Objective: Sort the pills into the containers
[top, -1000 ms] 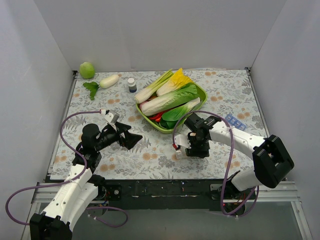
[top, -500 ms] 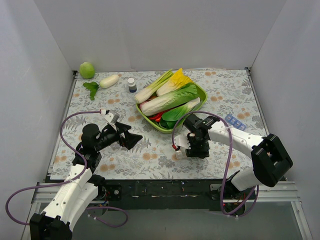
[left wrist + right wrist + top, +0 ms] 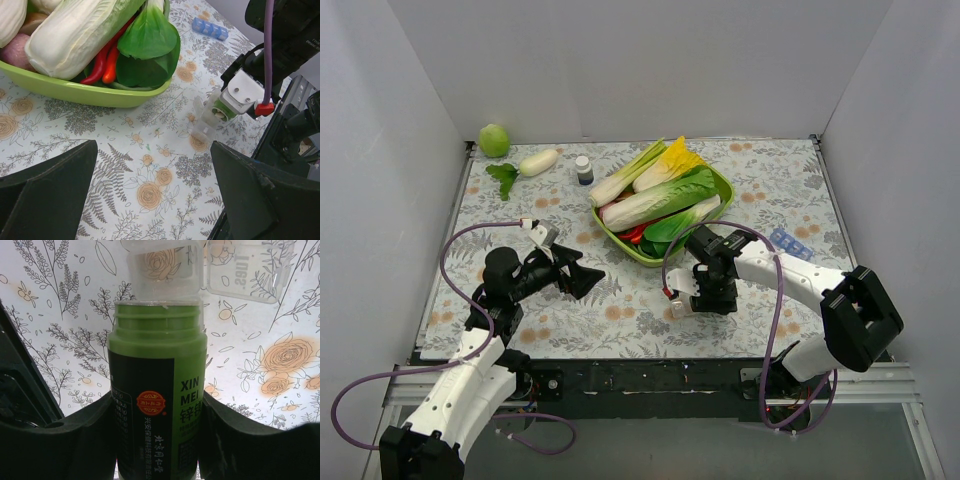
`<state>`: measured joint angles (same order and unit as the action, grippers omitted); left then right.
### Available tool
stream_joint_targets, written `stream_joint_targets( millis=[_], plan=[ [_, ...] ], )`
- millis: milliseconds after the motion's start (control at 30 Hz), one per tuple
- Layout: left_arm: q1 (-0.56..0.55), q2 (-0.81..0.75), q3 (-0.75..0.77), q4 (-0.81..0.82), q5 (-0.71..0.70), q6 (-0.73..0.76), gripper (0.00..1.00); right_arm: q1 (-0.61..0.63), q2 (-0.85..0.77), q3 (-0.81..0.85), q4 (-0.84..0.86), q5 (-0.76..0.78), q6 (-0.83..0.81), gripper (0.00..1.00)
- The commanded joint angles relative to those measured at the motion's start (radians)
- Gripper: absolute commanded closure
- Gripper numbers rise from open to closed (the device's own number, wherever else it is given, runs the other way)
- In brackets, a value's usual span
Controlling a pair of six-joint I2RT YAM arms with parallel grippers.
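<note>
Fingers (image 3: 75, 440) of the right arm are clamped on either side of a green bottle (image 3: 157, 405), low in the right wrist frame. Its cap is off and its open mouth points up the frame. Just past that mouth, at the top centre, lies the clear container (image 3: 165, 267), with one lid flipped open toward the upper right. Whether the mouth touches it or sits just apart, I cannot tell. The bottle's long axis runs straight from the fingers to that open compartment, and the coming pour likely turns on that line. No pill shows in any view.

The left fingers (image 3: 45, 185) are spread apart and hold nothing. From the left wrist view the container (image 3: 204, 129) sits right of centre on the flowered tabletop (image 3: 150, 195), well apart from them — the right arm is plainly the nearer one.

Farther off, a green tray (image 3: 85, 91) of vegetables fills the upper left of that frame. A blue strip (image 3: 210, 28) lies near its top edge, well apart from the bottle.
</note>
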<state>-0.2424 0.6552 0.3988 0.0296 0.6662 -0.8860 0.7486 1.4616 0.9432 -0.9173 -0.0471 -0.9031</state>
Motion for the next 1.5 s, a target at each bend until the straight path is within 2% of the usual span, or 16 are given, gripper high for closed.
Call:
stream_joint_targets(
  millis=[0, 1467],
  plan=[
    [-0.001, 0.0, 0.012, 0.003, 0.01, 0.013, 0.02, 0.009, 0.003, 0.045, -0.022, 0.018, 0.003, 0.99],
    [-0.003, -0.003, 0.014, 0.003, 0.012, 0.015, 0.02, 0.043, 0.046, 0.081, -0.063, 0.092, -0.016, 0.99]
  ],
)
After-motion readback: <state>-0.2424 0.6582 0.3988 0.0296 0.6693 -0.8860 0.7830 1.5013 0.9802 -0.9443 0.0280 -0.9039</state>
